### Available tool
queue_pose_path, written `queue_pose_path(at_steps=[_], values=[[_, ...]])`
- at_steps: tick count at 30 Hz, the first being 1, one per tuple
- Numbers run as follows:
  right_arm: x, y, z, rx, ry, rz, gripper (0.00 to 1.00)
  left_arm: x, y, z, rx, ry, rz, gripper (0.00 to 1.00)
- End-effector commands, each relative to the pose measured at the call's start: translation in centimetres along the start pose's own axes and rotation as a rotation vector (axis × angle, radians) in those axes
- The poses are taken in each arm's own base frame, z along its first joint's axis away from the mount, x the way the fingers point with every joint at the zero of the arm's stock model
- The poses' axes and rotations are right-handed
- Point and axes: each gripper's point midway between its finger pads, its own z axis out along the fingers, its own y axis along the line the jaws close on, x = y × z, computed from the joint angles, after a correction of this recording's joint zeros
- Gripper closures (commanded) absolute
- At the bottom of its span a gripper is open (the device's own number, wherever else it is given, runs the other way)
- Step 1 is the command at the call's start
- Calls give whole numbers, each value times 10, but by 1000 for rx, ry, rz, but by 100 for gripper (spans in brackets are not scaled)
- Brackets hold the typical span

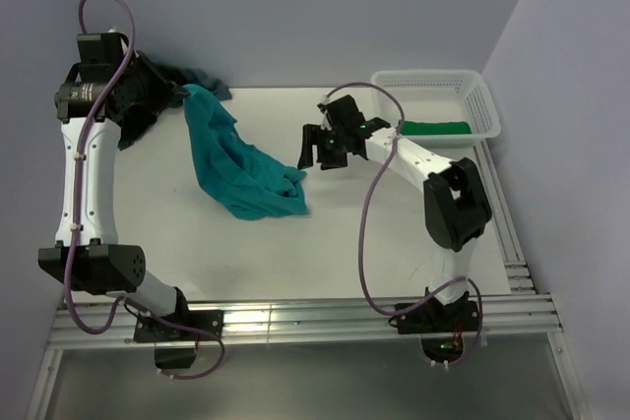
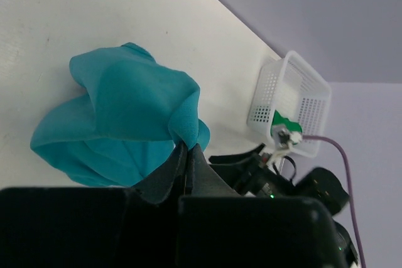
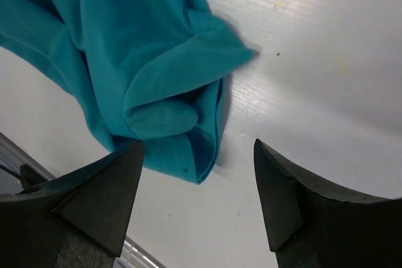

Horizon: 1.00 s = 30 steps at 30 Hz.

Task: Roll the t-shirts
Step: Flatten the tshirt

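Teal t-shirt [image 1: 241, 169] in clamped left tool [image 2: 188, 153], right tool [image 1: 320, 154] agape, white table [image 1: 295, 253], lilac walls [image 1: 295, 7].

We look down on a white table [image 1: 295, 263] set into a corner where a plain lilac back wall [image 1: 295, 7] meets the right wall [image 1: 581, 145]. Aluminium rails [image 1: 325, 320] run along its near edge and right side. The light is soft and even, and shadows are faint.

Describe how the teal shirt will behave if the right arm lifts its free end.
Probably floppy: the teal shirt droops in loose folds from the shut left jaws and bunches on the table. Likely light, since one small pinch holds part of it up. Pushed, it should crumple rather than slide whole.
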Motion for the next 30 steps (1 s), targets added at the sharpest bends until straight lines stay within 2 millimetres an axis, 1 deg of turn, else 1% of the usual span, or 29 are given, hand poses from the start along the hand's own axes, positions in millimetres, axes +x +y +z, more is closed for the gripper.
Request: queue_pose_path(at_steps=[1,2,3,4,6,7,8,9,10,11,12,13,14,15,16,17,18,19,20,21,22,23,24,25,26,27,28,29,30], values=[[-8,43,10,-119,25,-36,22,-2,-12,-19,63,-29,31,100],[-6,49,15,-139,40,-41,22,0,-10,-20,56,-27,37,100],[-2,51,27,-143,65,-37,21,1,-9,-20,51,-22,35,100],[-4,65,31,-176,59,-50,21,3,-8,-22,50,-19,36,100],[1,76,42,-209,79,-53,21,5,-6,-22,42,-14,32,100],[1,88,45,-231,76,-62,21,7,-5,-24,41,-13,31,100],[3,92,49,-234,83,-67,21,7,-5,-24,39,-13,29,100],[2,93,60,-222,90,-68,22,8,-4,-25,37,-11,29,100],[11,93,65,-198,129,-65,24,8,-4,-26,36,-12,28,100],[21,85,81,-170,171,-52,33,7,-4,-27,30,-15,28,100],[14,88,83,-158,159,-56,39,7,-3,-27,23,-11,25,100],[19,84,85,-141,183,-51,46,4,-7,-32,31,-20,28,100],[19,80,90,-123,187,-55,69,2,-8,-33,29,-25,24,100],[10,83,87,-118,163,-69,81,-1,-7,-34,17,-30,19,100],[4,81,83,-97,145,-83,92,-4,-5,-40,5,-36,5,100],[-8,85,73,-102,113,-96,100,-5,-3,-42,-10,-39,-7,100],[-21,91,62,-115,78,-109,100,-7,3,-45,-32,-46,-19,100],[-33,95,52,-121,38,-130,100,-15,13,-49,-72,-76,-39,100],[-52,105,26,-140,-28,-147,100,-14,23,-52,-106,-81,-52,100],[-63,115,10,-160,-68,-164,100,-17,26,-64,-110,-115,-54,100],[-70,124,-6,-187,-96,-191,100,-15,42,-64,-155,-124,-76,100],[-76,146,-39,-264,-128,-216,100,-15,47,-67,-160,-143,-85,100],[-69,154,-53,-305,-124,-230,100,-12,49,-79,-156,-168,-92,100],[-68,167,-69,-365,-145,-260,100,-4,64,-76,-191,-158,-125,100],[-60,190,-110,-473,-160,-308,100,-2,69,-79,-196,-168,-134,100],[-38,194,-115,-503,-122,-331,100,8,76,-84,-203,-172,-144,100],[-26,204,-149,-559,-144,-391,100,13,78,-88,-204,-180,-159,100],[-13,206,-162,-590,-130,-417,100,15,82,-92,-213,-200,-165,100],[10,200,-163,-607,-84,-425,100,22,86,-100,-215,-215,-168,100]])
